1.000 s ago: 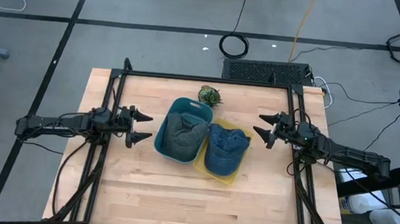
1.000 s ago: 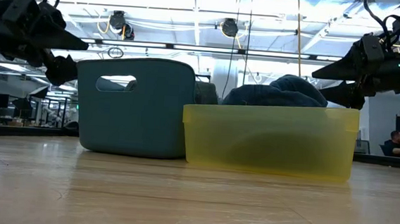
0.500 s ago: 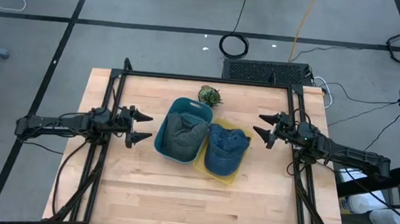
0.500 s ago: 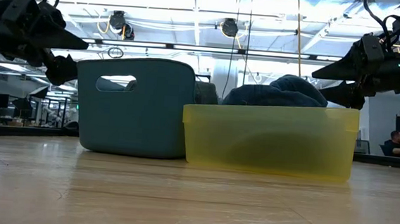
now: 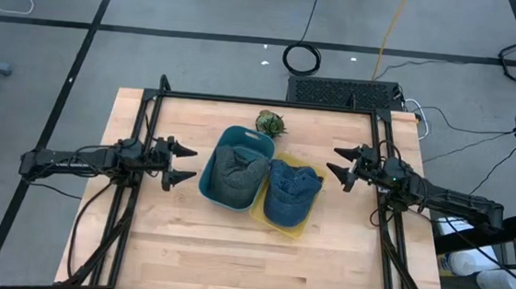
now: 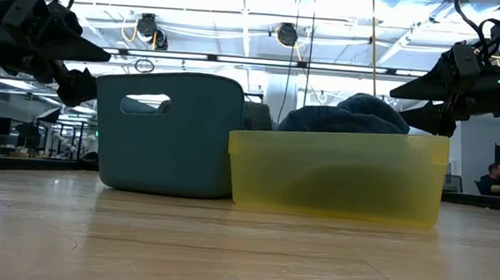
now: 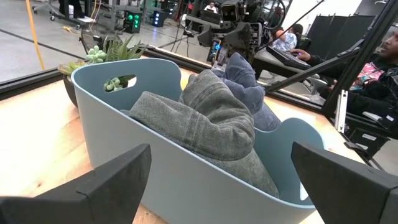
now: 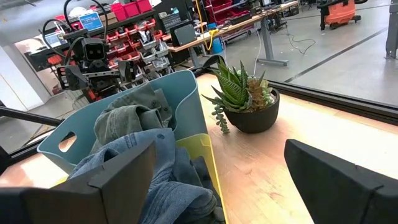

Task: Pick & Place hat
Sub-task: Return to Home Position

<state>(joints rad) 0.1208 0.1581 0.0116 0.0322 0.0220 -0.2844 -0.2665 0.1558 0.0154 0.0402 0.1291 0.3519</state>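
Note:
A grey hat (image 5: 235, 172) lies in a teal bin (image 5: 217, 155) at the table's middle; it also shows in the left wrist view (image 7: 205, 121). A blue denim hat (image 5: 291, 191) lies in a yellow bin (image 5: 261, 217) beside it on the right, and shows in the right wrist view (image 8: 149, 171). My left gripper (image 5: 185, 164) is open and empty, left of the teal bin, above the table. My right gripper (image 5: 336, 168) is open and empty, right of the yellow bin, above the table.
A small potted succulent (image 5: 270, 122) stands behind the bins near the far edge; it shows in the right wrist view (image 8: 244, 99). A dark frame (image 5: 270, 103) runs along the table's far and side edges. Bare wood (image 5: 258, 264) lies toward the near edge.

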